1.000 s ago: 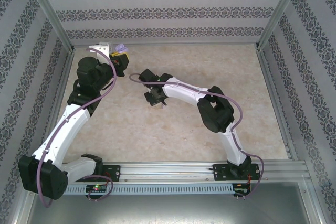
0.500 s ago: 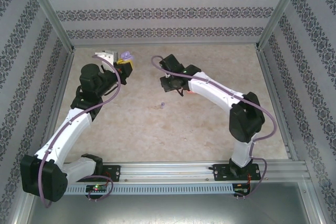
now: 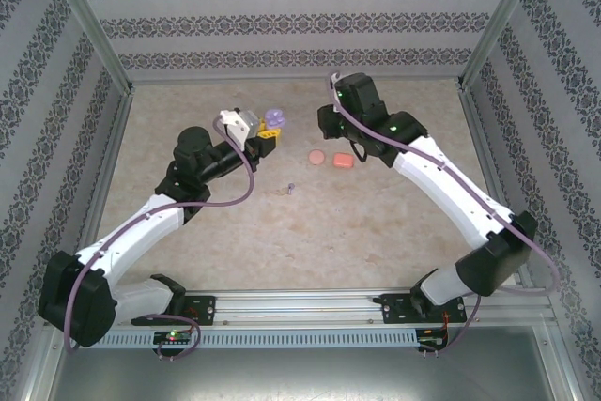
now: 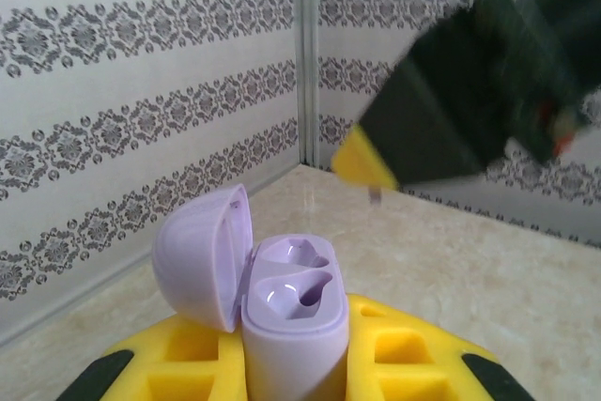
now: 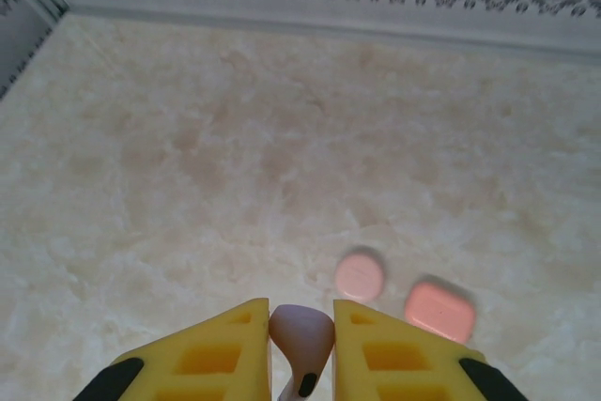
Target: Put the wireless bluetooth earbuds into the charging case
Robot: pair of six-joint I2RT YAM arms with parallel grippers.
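Swung up to upper centre since a second ago, right gripper (image 5: 300, 363) pinching a pale earbud (image 5: 301, 330) at bottom centre, left gripper (image 4: 295, 368) clamping the open purple case (image 4: 293, 312) at lower centre, second earbud (image 3: 291, 189) lying loose mid-frame

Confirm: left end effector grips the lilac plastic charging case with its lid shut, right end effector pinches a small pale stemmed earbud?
Lid is wrong: the lilac plastic charging case in the left end effector has its lid open, per the left wrist view. The right end effector does pinch a small pale stemmed earbud.
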